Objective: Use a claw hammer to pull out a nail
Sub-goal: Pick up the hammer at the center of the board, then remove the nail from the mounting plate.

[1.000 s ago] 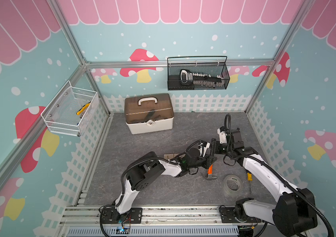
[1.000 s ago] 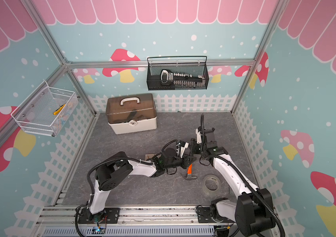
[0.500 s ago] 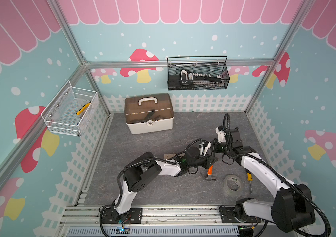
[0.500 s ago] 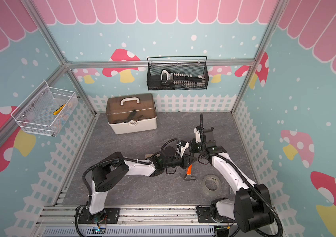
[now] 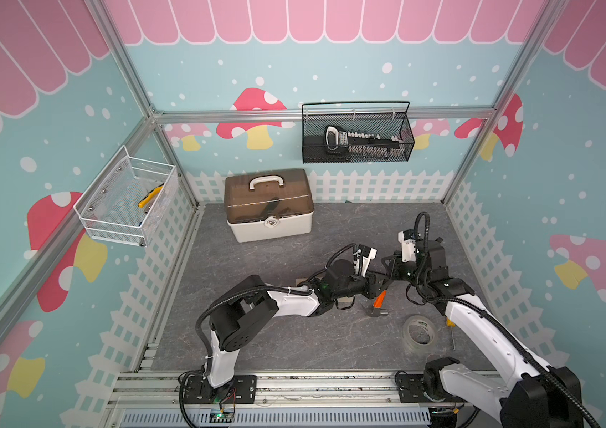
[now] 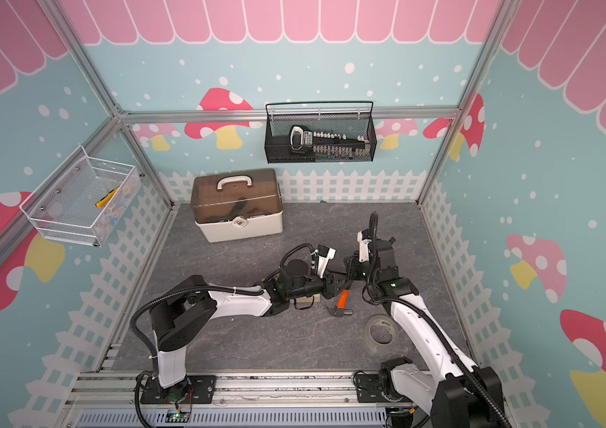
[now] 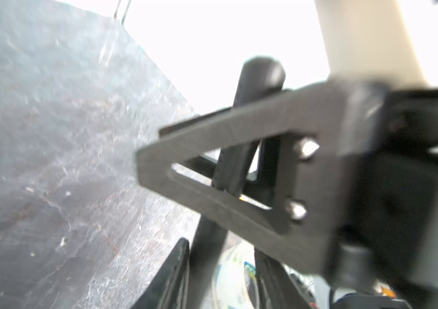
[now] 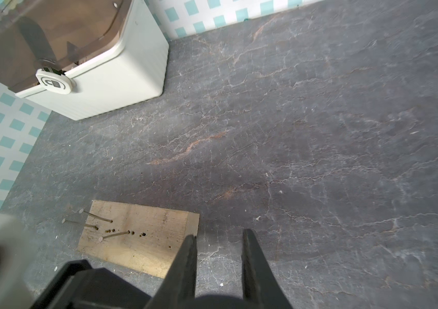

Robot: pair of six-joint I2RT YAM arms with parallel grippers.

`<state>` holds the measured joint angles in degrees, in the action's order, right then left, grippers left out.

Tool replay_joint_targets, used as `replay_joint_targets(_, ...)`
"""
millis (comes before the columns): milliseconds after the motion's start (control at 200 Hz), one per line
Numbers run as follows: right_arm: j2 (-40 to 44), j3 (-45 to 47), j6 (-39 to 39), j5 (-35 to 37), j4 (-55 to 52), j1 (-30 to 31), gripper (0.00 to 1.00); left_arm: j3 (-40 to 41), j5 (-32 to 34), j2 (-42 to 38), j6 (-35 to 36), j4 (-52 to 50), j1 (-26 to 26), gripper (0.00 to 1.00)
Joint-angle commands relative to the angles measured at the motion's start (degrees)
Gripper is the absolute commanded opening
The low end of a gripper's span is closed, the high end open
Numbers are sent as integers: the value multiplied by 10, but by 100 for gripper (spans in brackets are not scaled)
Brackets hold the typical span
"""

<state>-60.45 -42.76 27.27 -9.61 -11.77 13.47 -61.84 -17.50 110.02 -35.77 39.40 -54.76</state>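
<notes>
Comparing against one second earlier, the right gripper [image 8: 220, 236] had closed on the claw hammer [image 5: 380, 298] shaft and the left gripper [image 7: 220, 248] jaws had parted loosely around it. The hammer hung head-down over the floor [image 5: 275, 333] near the tape roll [image 5: 419, 331]. Mushroom-print walls [image 5: 331, 55] enclosed the grey slate-pattern floor, which also carried a toolbox [image 5: 269, 205] and a nailed board [image 8: 143, 238].

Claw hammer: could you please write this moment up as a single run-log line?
claw hammer: tilted, head down | right gripper: shut on handle | left gripper: open around shaft | nails: in wood board
</notes>
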Motion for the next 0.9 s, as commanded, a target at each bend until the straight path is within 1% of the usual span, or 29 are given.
replay_joint_targets(0,33,-15,-8,23,41,-3,0,29,7,-44,10,4,12,41)
replay_joint_targets(235,54,-35,-35,39,38,1,0,141,20,-173,-4,-3,60,42)
replay_joint_targets(390,57,-51,-55,41,36,12,0,175,60,-266,11,-100,83,43)
replay_joint_targets(450,59,-62,-70,56,26,23,0,187,67,-300,6,-130,98,43)
replay_joint_targets(570,68,-84,-102,99,16,63,0,216,85,-365,-22,-207,144,42)
replay_joint_targets(625,68,-95,-115,135,11,91,0,228,95,-393,-34,-247,167,42)
replay_joint_targets(715,57,-117,-137,204,3,147,0,262,96,-436,-44,-273,200,42)
replay_joint_targets(835,36,-139,-145,266,1,211,0,298,87,-480,-75,-305,247,43)
replay_joint_targets(895,22,-145,-144,285,4,236,0,306,84,-492,-93,-325,266,43)
